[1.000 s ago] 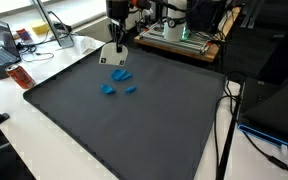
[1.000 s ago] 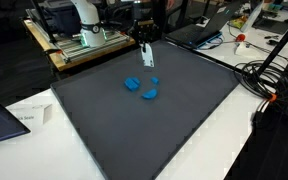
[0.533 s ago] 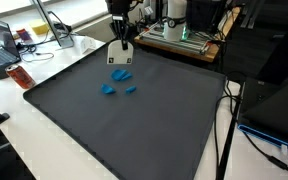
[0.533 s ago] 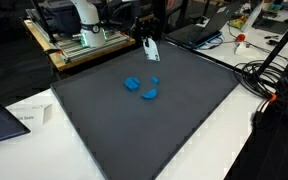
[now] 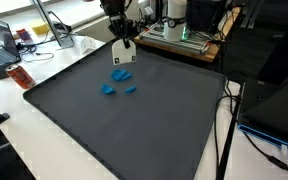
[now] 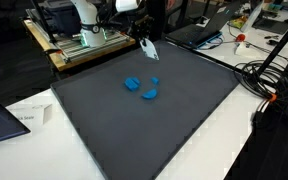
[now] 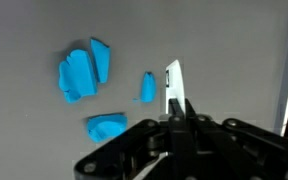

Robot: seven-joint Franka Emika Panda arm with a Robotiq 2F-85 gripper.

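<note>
Claw (image 5: pixel 123 42) clenched on a flat white piece (image 5: pixel 123 53), pinched at its top edge so it hangs clear above the dark mat (image 5: pixel 134 130); blue pieces (image 7: pixel 82 73) lie loose on the mat nearby.

Wrist view: gripper (image 7: pixel 176 116) body cut by bottom edge; white piece (image 7: pixel 173 82), perhaps card, half hidden in jaws.

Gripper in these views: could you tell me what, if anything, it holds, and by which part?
The gripper is shut on a white piece, pinched at its top end; the rest hangs free below the fingertips.
</note>
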